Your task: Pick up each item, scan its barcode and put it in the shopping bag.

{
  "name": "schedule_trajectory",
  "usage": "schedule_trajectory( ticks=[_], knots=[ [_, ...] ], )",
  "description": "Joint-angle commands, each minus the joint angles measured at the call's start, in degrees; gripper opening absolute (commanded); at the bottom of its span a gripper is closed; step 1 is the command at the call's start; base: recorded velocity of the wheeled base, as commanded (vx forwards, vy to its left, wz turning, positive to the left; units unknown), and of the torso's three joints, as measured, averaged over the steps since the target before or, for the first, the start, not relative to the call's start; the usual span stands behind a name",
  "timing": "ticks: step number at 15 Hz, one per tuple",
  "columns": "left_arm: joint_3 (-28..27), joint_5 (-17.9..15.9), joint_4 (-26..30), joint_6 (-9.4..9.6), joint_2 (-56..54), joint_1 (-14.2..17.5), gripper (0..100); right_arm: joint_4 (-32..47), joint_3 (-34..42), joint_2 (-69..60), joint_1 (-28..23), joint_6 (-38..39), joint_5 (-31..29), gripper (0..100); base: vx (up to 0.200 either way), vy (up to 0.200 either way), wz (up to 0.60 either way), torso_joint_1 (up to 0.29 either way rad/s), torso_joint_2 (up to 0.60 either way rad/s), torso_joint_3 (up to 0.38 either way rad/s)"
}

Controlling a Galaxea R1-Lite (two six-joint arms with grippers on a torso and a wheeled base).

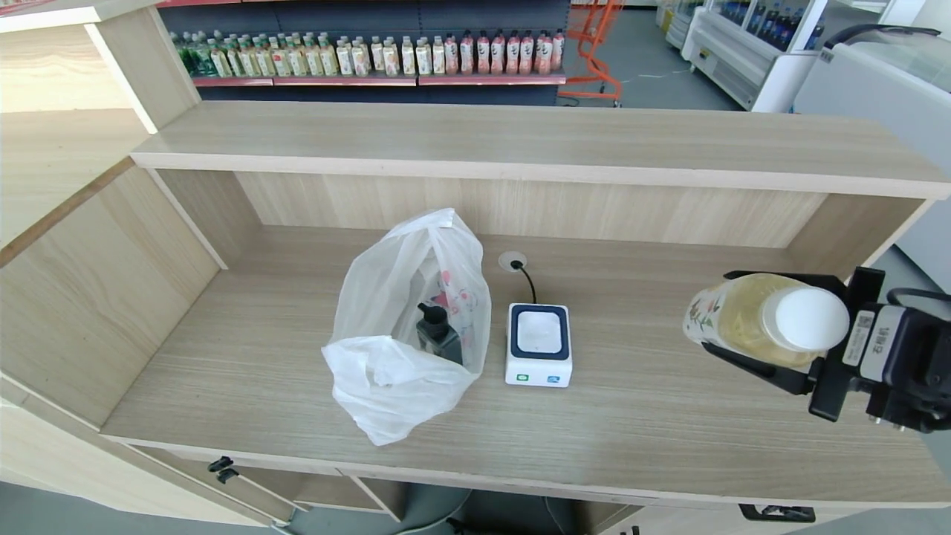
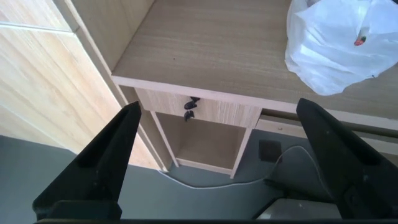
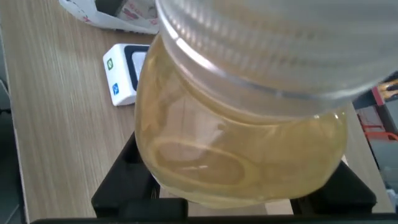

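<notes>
My right gripper point(image 1: 750, 327) is shut on a bottle of yellow drink point(image 1: 750, 316) with a white cap, held on its side above the right part of the counter. In the right wrist view the bottle point(image 3: 249, 137) sits between the black fingers point(image 3: 134, 180), over the counter. The white barcode scanner point(image 1: 539, 344) stands at the counter's middle, left of the bottle, also visible as the scanner point(image 3: 127, 74). A white plastic shopping bag point(image 1: 405, 334) stands left of the scanner with a dark pump bottle point(image 1: 438, 334) inside. My left gripper point(image 2: 217, 162) hangs open higher than the counter's front left edge, near the bag point(image 2: 345, 40).
The wooden counter point(image 1: 297, 386) has a raised back ledge and side walls. A black cable point(image 1: 529, 282) runs from the scanner to a hole at the back. A drawer with a key point(image 2: 191, 107) sits under the front edge. Shelves of bottles stand behind.
</notes>
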Motion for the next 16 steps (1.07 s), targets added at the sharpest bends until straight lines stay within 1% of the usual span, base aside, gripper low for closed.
schedule_trajectory(
  ticks=[1, 2, 5, 7, 8, 10, 13, 16],
  knots=[
    [0.00, 0.03, 0.01, 0.02, -0.02, 0.01, 100, -0.02, 0.07, 1.51, -0.27, -0.11, 0.74, 0, 0.000, 0.200, 0.00, 0.002, 0.01, 0.007],
    [0.00, 0.03, 0.01, 0.20, -0.02, 0.01, 100, -0.02, 0.34, 1.51, -0.27, -0.11, 0.83, 0, 0.000, 0.200, 0.00, 0.002, 0.00, 0.002],
    [0.00, 0.03, 0.01, 0.20, -0.02, 0.01, 100, -0.02, -0.02, 2.91, -0.53, -0.11, 1.26, 0, 0.000, 0.000, 0.00, 0.000, 0.00, 0.000],
    [0.00, 0.03, 0.01, 0.37, -0.02, 0.01, 100, -0.11, -0.72, 4.41, -2.20, -0.11, 3.55, 0, 0.000, 0.000, 0.00, 0.000, 0.00, 0.000],
    [0.00, 0.03, 0.01, 0.37, -0.02, 0.01, 100, -0.11, -0.81, 4.85, -3.00, -0.11, 4.25, 0, 0.200, 0.000, 0.00, 0.002, 0.01, 0.002],
    [0.00, 0.03, 0.01, 0.37, -0.02, 0.01, 100, -0.11, -0.81, 6.43, -5.02, -0.11, 7.42, 0, 0.200, 0.000, 0.00, -0.010, 0.00, 0.002],
    [0.00, 0.03, 0.01, 0.28, -0.02, 0.01, 100, -0.11, -1.95, 9.68, -6.86, -0.11, 12.51, 0, 0.000, 0.000, 0.00, 0.000, 0.00, 0.000],
    [0.00, 0.03, 0.01, 0.28, -0.02, 0.01, 100, -0.11, -3.18, 13.02, -6.95, -0.11, 16.65, 0, 0.000, 0.000, 0.00, 0.000, 0.00, 0.000]
  ],
)
